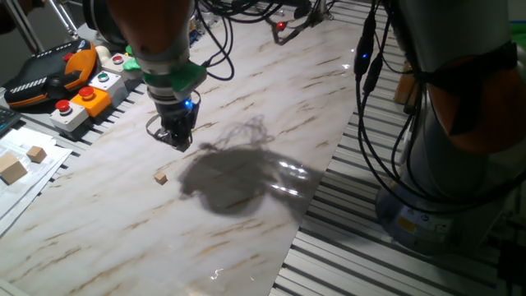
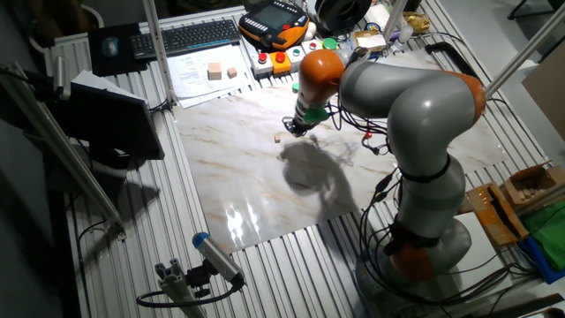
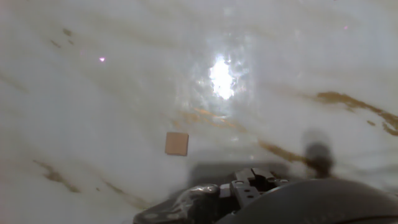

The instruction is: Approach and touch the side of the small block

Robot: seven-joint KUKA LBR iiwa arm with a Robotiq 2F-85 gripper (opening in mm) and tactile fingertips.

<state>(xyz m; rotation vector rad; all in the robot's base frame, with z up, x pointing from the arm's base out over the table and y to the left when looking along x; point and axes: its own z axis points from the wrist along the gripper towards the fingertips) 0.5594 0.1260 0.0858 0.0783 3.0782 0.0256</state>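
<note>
gripper [image 1: 176, 138]: hangs tip-down just over the marble-look tabletop [image 1: 246, 222], not touching anything; fingers sit close together w/ nothing between them, but the tip is small and dark in both fixed views, so can't tell if fully closed.
small block [image 1: 160, 177]: tiny light-brown cube lying flat on the tabletop, alone, near the gripper but apart from it.
key relation: block lies to the lower left of the tip in the fixed view from the table end, i.e. toward the camera and a bit toward the button-box side; in the hand view it sits left of centre, ahead of the gripper body. Cube, so no long axis; the face nearest the tip looks like the natural one to touch.
next move (judgement): short sideways slide plus a small drop, slow, since so light a block would skid at a firm push.
in the way: nothing between tip and block; only the arm's shadow [image 1: 234, 177] beside it.
further off: two larger tan blocks [image 1: 20, 163] on paper at the table edge, well apart from the small block.
beyond: button boxes [image 1: 78, 103] w/ red and green buttons, orange-black teach pendant [image 1: 49, 70], cables [image 1: 288, 20] at the far end.
</note>
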